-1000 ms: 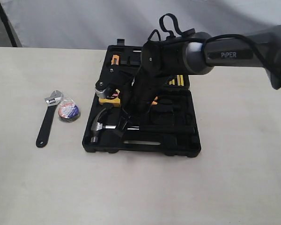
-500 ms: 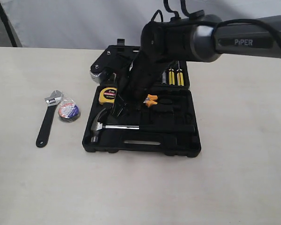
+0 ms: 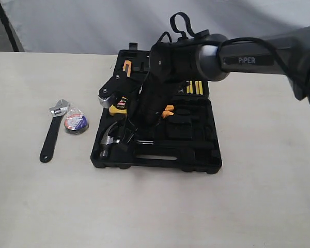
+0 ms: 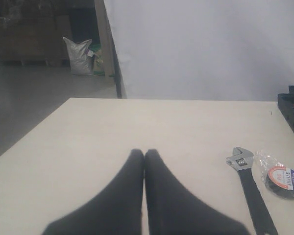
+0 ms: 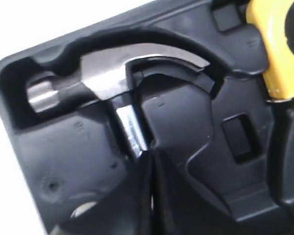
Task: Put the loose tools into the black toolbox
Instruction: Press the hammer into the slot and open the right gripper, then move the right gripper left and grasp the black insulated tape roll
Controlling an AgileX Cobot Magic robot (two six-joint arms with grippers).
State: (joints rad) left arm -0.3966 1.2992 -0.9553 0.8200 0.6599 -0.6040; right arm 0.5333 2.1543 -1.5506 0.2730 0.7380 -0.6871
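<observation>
Claw hammer [image 3: 108, 140] seated in black toolbox [image 3: 160, 163]; adjustable wrench [image 3: 51, 132] and tape roll [image 3: 75, 123] lie unstowed on counter [image 3: 222, 206]. Left jaws and right jaws closed, empty.

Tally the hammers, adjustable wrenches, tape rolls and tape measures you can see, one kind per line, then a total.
Hammer: 1
Adjustable wrench: 1
Tape roll: 1
Tape measure: 1
Total: 4

Pale cream desk [image 3: 258, 206] fills the front, plain grey-white backdrop [image 3: 67, 26] stands behind, a dark pole [image 4: 110, 49] at its edge, and beyond lies dim grey floor [image 4: 34, 98] with a silvery sack [image 4: 79, 56].
</observation>
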